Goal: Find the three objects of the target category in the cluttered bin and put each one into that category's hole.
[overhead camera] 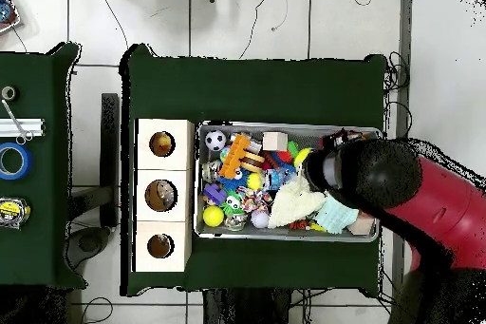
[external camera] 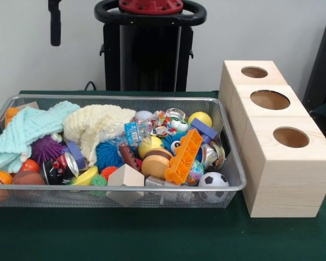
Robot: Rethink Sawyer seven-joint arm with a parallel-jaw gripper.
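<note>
The wire-mesh bin (external camera: 125, 189) lies on the green table, crammed with toys, balls and cloths; in the overhead view its rim (overhead camera: 196, 182) shows next to the boxes. Three pale wood cubes (external camera: 285, 179) stand in a row at its right end. The smallest hole (external camera: 254, 72) is in the cube nearest the robot, and it is the bottom one in the overhead view (overhead camera: 159, 245). My gripper (external camera: 55, 24) shows as a black part hanging at the top left, well above the bin's left end. In the overhead view the red and black arm (overhead camera: 380, 180) covers that end and ends in the black gripper.
In the bin: a teal cloth (external camera: 27, 130), a cream cloth (external camera: 95, 125), an orange toy block (external camera: 183, 157), a football (external camera: 213, 180), a yellow ball (external camera: 200, 118), a blue spiky ball (external camera: 107, 155) and a wooden block (external camera: 126, 176). The pedestal (external camera: 146, 49) stands behind.
</note>
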